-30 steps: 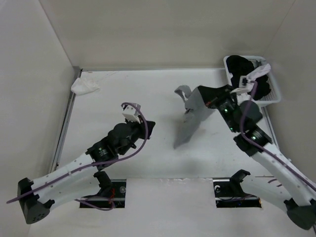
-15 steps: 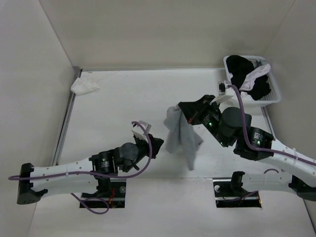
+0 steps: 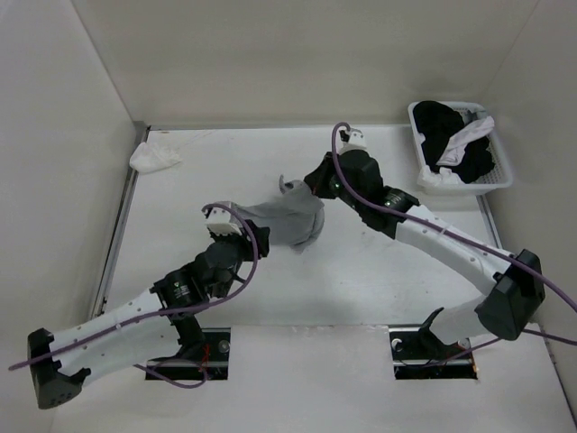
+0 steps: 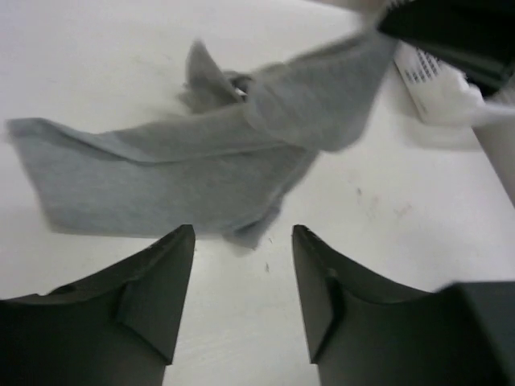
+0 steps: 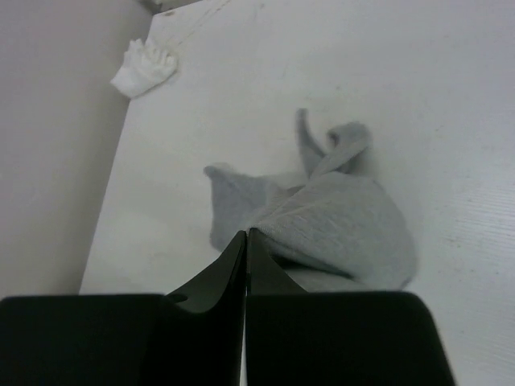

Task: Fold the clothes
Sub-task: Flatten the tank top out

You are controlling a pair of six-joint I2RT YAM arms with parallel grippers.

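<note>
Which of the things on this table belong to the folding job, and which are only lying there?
For the job: grey tank top, pinched by the right gripper; open left gripper near it.
Lying about: small white cloth in the far left corner; white basket holding black and white garments.

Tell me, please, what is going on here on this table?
Two robot arms are handling a grey tank top. The right hand is shut on a pinch of its fabric and holds that end up, while the rest lies bunched on the table. The left hand is open just before its near edge and holds nothing. Nothing is folded yet.
</note>
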